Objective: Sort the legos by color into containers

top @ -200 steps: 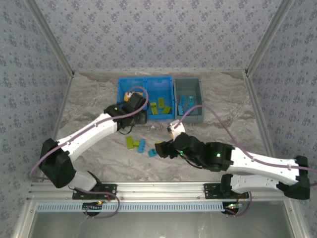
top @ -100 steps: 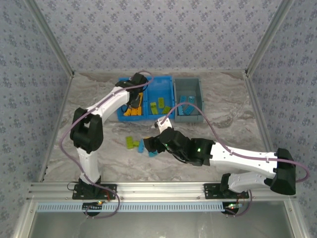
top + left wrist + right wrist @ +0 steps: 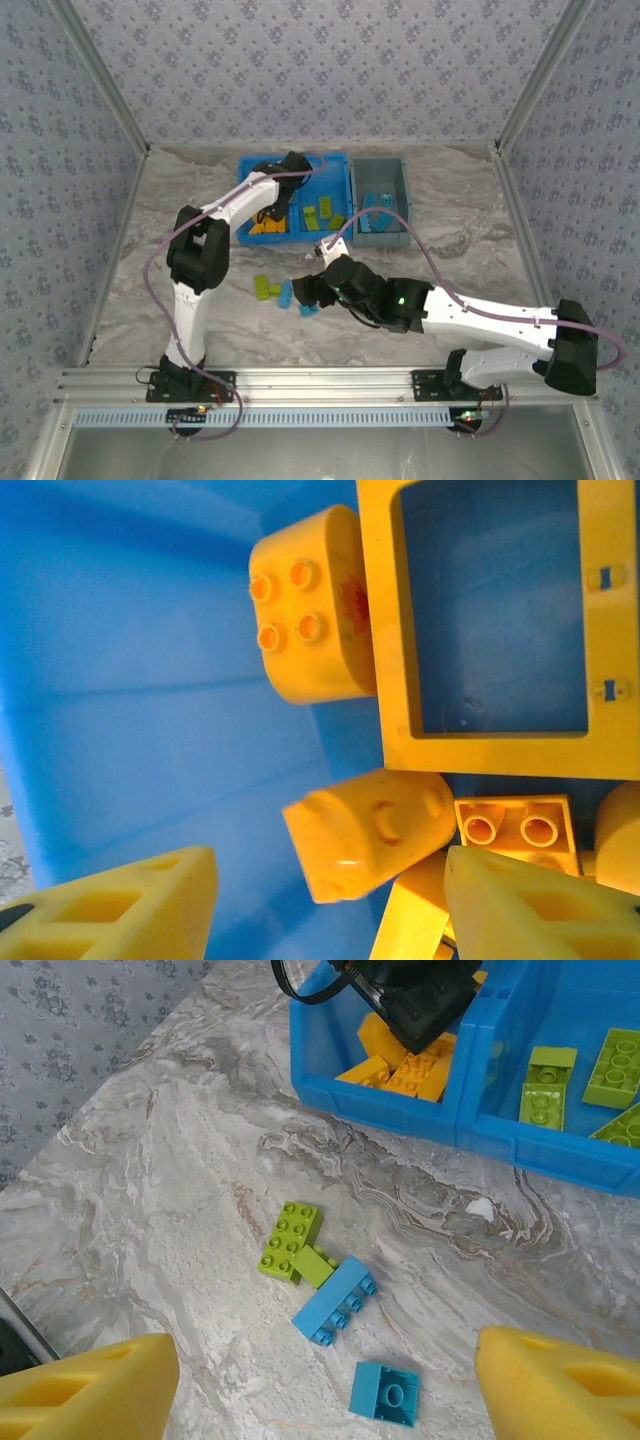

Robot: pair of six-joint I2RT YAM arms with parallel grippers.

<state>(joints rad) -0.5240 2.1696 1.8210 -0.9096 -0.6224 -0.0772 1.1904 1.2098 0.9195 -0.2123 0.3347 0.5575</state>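
1. Bins at the far side of the table hold sorted pieces: orange legos [image 3: 268, 226] in the left compartment of the blue bin [image 3: 330, 170], lime green legos [image 3: 322, 215] in its right compartment, and light blue legos [image 3: 375, 212] in the grey bin [image 3: 380, 175]
2. Left gripper [image 3: 330, 920] hangs inside the orange compartment, its fingers apart and clamped on nothing; a rounded orange brick [image 3: 365, 830] lies just beyond the fingertips
3. Next to that brick the open orange frame [image 3: 385, 660] lies flat, with a four-stud orange brick [image 3: 305, 610] against its side and a two-stud brick [image 3: 515, 830] just beside its lower edge
4. Right gripper [image 3: 327, 1360] hovers over the marble table [image 3: 150, 1160], fingers wide apart and empty
5. Loose on the table ahead of it are two lime green bricks [image 3: 292, 1238] touching each other, a long light blue brick [image 3: 335, 1302] touching the smaller green one, and a square light blue brick [image 3: 385, 1392] near them but apart
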